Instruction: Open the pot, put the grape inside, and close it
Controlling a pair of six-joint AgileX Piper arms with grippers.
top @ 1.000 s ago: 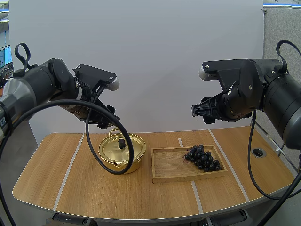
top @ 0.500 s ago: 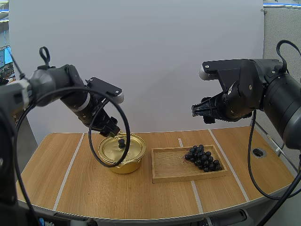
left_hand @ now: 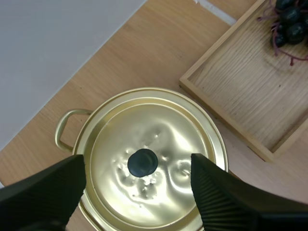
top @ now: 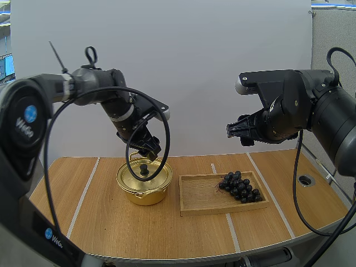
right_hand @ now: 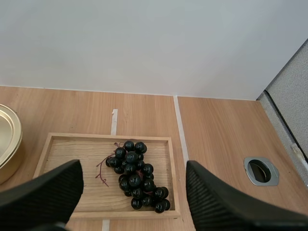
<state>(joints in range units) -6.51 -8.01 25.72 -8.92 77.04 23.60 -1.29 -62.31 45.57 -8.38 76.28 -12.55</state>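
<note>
A gold pot [top: 143, 182] stands on the table with its lid [left_hand: 149, 168] on, a black knob [left_hand: 142, 162] at the lid's centre. My left gripper [top: 148, 150] hovers just above the knob, open, its fingers [left_hand: 43, 192] spread to either side of the lid. A bunch of dark grapes [top: 240, 186] lies at the right end of a wooden tray [top: 200, 194]. High above the tray, my right gripper [top: 233, 132] is open, the grapes [right_hand: 134, 175] between its spread fingers [right_hand: 43, 195] in the right wrist view.
The pot's handle [left_hand: 65, 127] points toward the white back wall. The tray [left_hand: 240, 91] lies close to the pot's right side. A round metal grommet [top: 306, 180] sits in the table near its right edge. White tape lines cross the tabletop.
My left arm has swung right and down from the table's left side to a spot directly over the pot's lid. The right arm has not moved.
</note>
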